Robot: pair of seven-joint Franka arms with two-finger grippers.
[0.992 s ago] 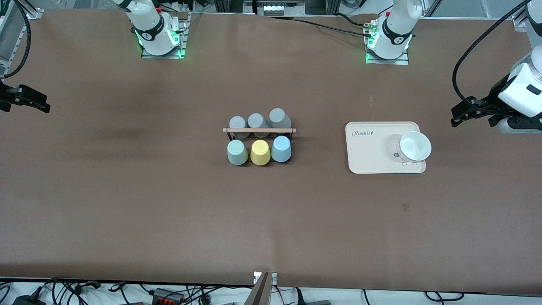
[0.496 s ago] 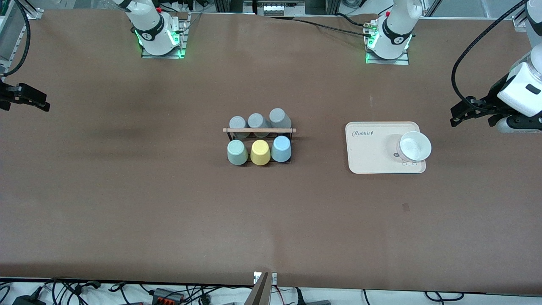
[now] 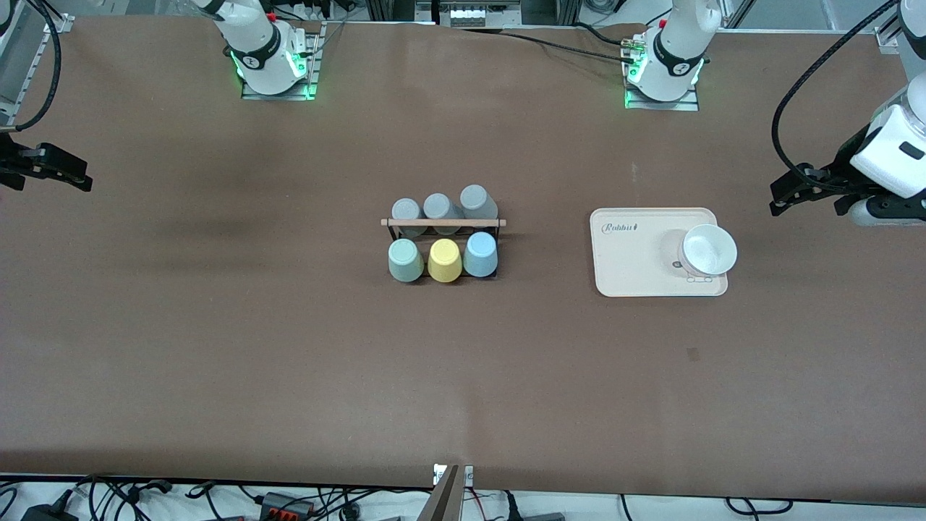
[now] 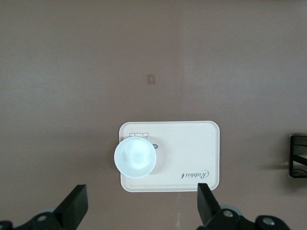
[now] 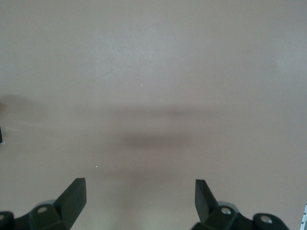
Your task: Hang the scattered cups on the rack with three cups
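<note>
Green cup [image 3: 405, 260] and blue cup [image 3: 481, 254] sit inverted on rack [image 3: 443, 223] flanking yellow cup [image 3: 444, 260]. My left gripper [image 3: 804, 194] and right gripper [image 3: 52, 170] hang spread, empty, over table ends. No risk I see: reaching back would clear rack.

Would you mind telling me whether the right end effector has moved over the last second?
Yes, slightly: the right end effector, open over bare table, has shifted toward the rack and a little lower in the front view.
</note>
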